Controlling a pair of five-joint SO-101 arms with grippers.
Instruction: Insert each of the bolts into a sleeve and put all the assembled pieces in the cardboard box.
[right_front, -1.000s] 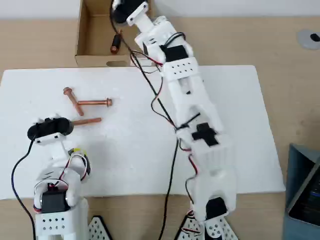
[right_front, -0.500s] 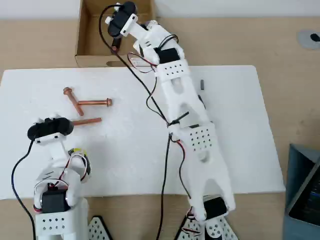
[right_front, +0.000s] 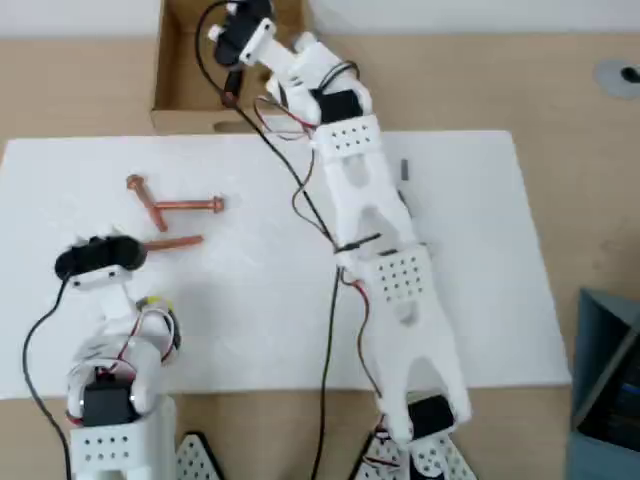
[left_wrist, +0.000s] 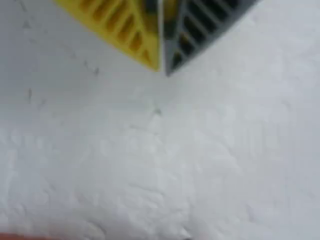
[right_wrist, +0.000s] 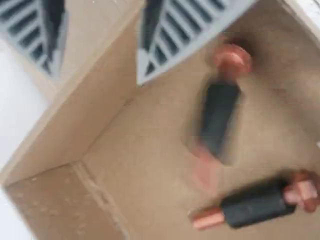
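Note:
My right gripper (right_wrist: 97, 75) hangs open over the cardboard box (right_wrist: 75, 115), nothing between its grey fingers. Below it, on the box floor, lie two copper bolts in black sleeves: one blurred (right_wrist: 218, 116), one nearer the wall (right_wrist: 255, 202). From above, the right arm stretches to the box (right_front: 160, 70) at the back left, gripper (right_front: 232, 78) inside it. Three bare bolts lie on the white mat: two crossed (right_front: 150, 202) (right_front: 192, 205), one (right_front: 175, 242) beside my left gripper (right_front: 100, 256). That left gripper (left_wrist: 161, 65) is shut just above the mat. A loose sleeve (right_front: 404, 170) lies beside the right arm.
The white mat (right_front: 250, 300) covers most of the wooden table. A dark grey bin (right_front: 610, 380) stands at the right edge. Cables trail from both arms across the mat.
The right arm swung left and farther over the box, uncovering the loose sleeve on the mat. The left arm stayed put.

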